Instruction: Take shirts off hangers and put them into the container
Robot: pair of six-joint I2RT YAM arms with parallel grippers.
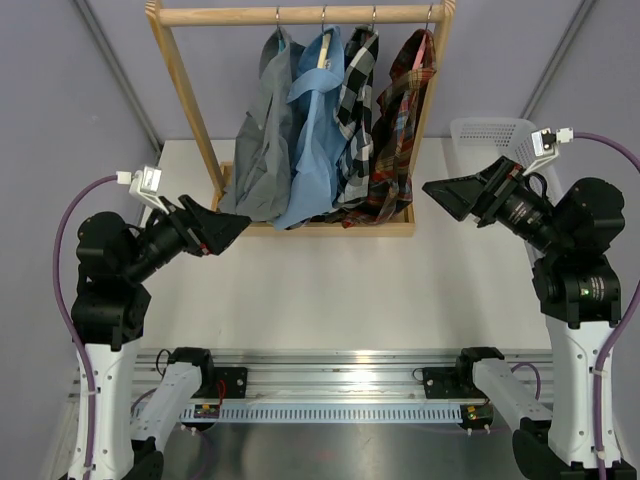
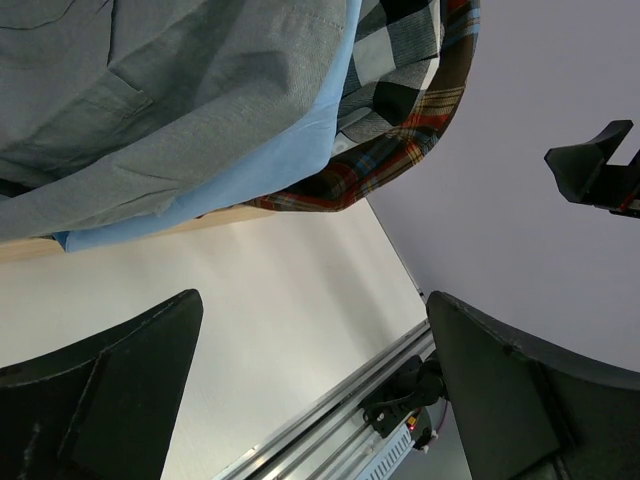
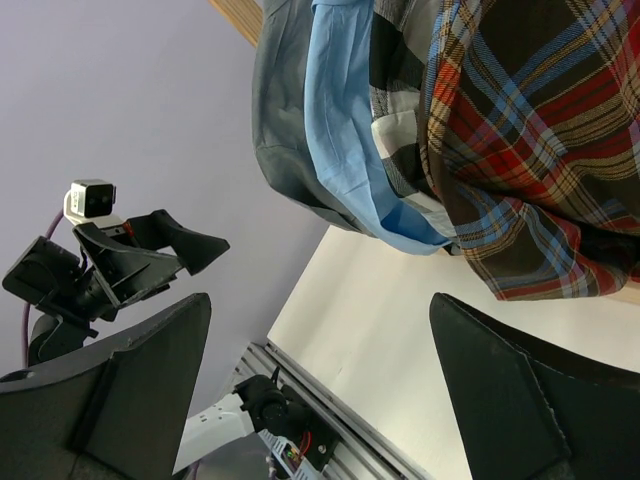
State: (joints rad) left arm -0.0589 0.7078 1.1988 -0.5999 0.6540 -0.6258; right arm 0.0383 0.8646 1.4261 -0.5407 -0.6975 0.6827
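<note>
Seen from above, the grey shirt is hung full-length at one o'clock from the left gripper, the red plaid shirt at eleven o'clock from the right gripper, with the container at the latter's one o'clock and both pairs of jaws held spread and empty.

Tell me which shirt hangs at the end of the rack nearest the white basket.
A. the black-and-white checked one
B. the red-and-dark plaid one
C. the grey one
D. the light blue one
B: in the top view the red-and-dark plaid shirt hangs at the end of the rail nearest the white basket; the checked shirt, light blue shirt and grey shirt follow away from it.
</note>
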